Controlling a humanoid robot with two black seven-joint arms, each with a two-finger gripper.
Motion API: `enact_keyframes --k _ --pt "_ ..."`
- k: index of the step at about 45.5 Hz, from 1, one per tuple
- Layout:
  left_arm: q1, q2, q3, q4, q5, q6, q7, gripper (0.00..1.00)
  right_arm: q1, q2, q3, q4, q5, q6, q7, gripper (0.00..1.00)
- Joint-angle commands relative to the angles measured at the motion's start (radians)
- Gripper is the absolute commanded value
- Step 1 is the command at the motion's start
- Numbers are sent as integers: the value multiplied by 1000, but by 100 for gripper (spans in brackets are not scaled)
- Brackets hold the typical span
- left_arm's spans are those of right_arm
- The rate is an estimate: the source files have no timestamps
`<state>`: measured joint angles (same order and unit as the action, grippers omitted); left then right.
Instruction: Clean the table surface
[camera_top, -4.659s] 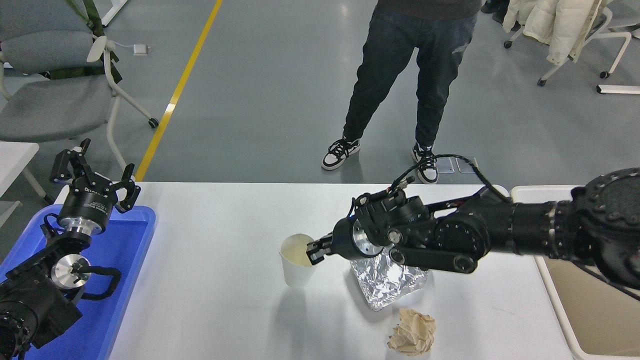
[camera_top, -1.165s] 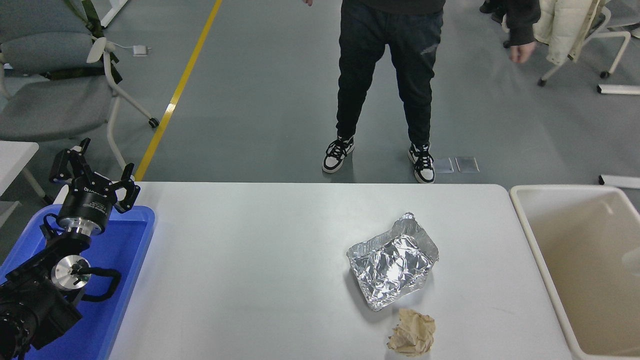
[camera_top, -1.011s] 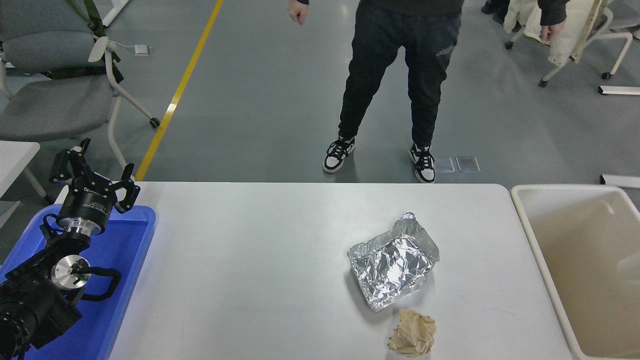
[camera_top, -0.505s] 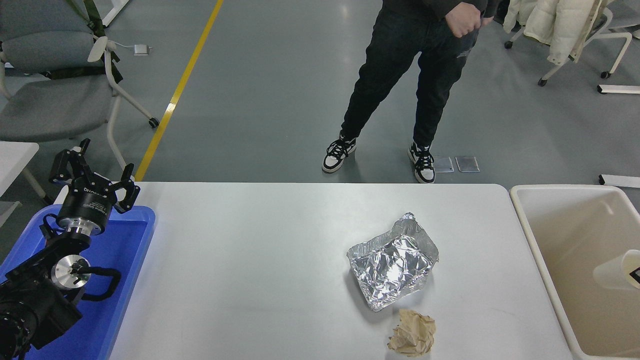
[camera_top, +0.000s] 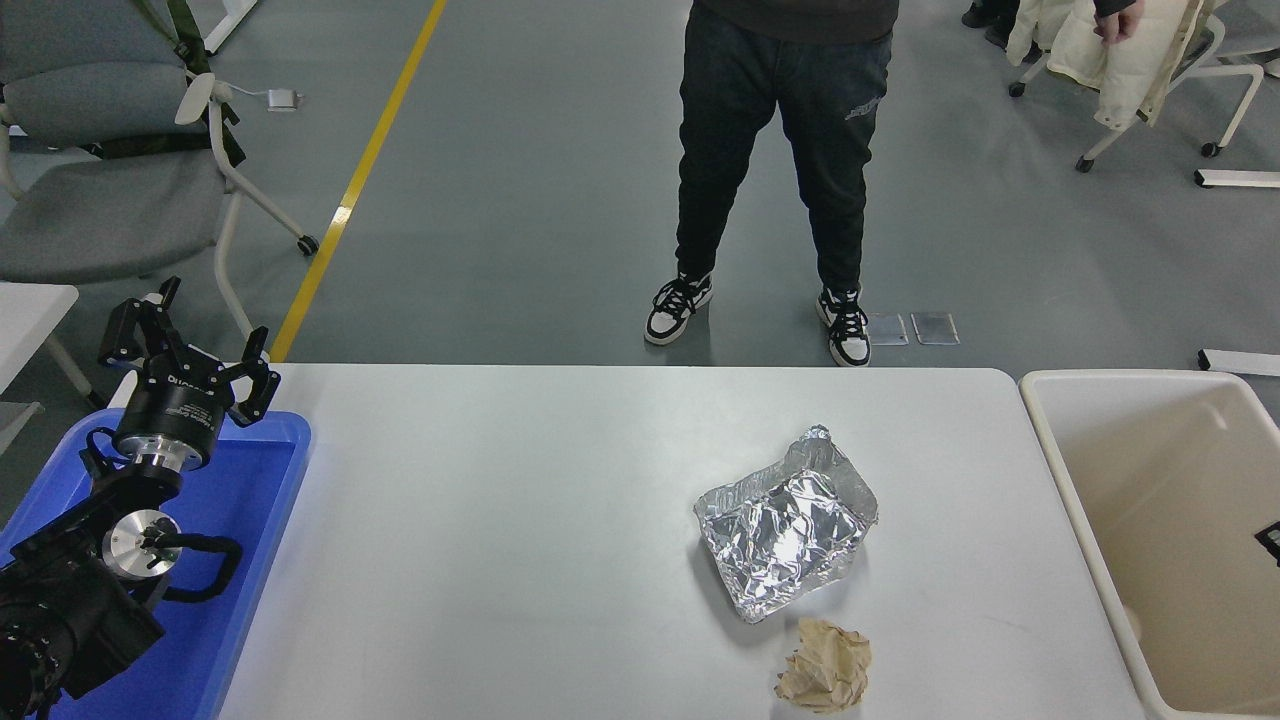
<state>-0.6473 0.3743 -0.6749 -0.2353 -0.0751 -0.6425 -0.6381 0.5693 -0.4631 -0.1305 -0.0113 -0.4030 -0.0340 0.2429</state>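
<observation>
The white table (camera_top: 500, 560) is lying wide between a blue tray (camera_top: 250, 560) and a bin (camera_top: 1060, 470), still holding a foil box (camera_top: 785, 530) and paper ball (camera_top: 823, 665), so the right gripper (camera_top: 1270, 533), barely peeking in, fingers hidden, is wide open and empty, while the left gripper (camera_top: 190, 355) is waiting open.

On my right a crumpled silver foil tray (camera_top: 787, 530) lies open, and a wadded ball of tan paper (camera_top: 824, 677) sits just nearer to me, close beside it. A blue plastic tray (camera_top: 250, 510) lies at my left, a beige plastic bin (camera_top: 1160, 520) at my right. A person in dark trousers (camera_top: 780, 150) stands across from me.
</observation>
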Motion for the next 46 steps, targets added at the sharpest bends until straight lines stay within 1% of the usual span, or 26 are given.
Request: enact_keyframes --k 1,6,13,16,20,24,32,33,36,41,46 --pt "0 0 0 1 0 1 0 100 20 -2 2 -3 9 0 -2 100" --pt "0 0 0 1 0 3 0 100 26 -8 2 -3 50 2 -2 100" --pt "0 0 0 1 0 1 0 100 35 -8 9 4 185 3 4 100" --pt "0 0 0 1 0 3 0 100 44 -14 52 23 231 13 4 100" --pt "0 0 0 1 0 1 0 100 46 -12 176 30 240 13 7 100" --pt "0 0 0 1 0 1 0 100 47 -28 343 95 240 17 13 100" --pt "0 0 0 1 0 1 0 100 18 -120 672 364 236 19 26 100" --pt "0 0 0 1 0 1 0 100 -12 -132 748 431 233 19 26 100" --pt "0 0 0 -1 0 1 0 100 -68 -152 857 528 230 22 27 100" --pt "0 0 0 1 0 1 0 100 -120 -150 1017 625 222 74 27 100" --pt "0 0 0 1 0 1 0 100 -147 -128 1152 669 223 192 27 100"
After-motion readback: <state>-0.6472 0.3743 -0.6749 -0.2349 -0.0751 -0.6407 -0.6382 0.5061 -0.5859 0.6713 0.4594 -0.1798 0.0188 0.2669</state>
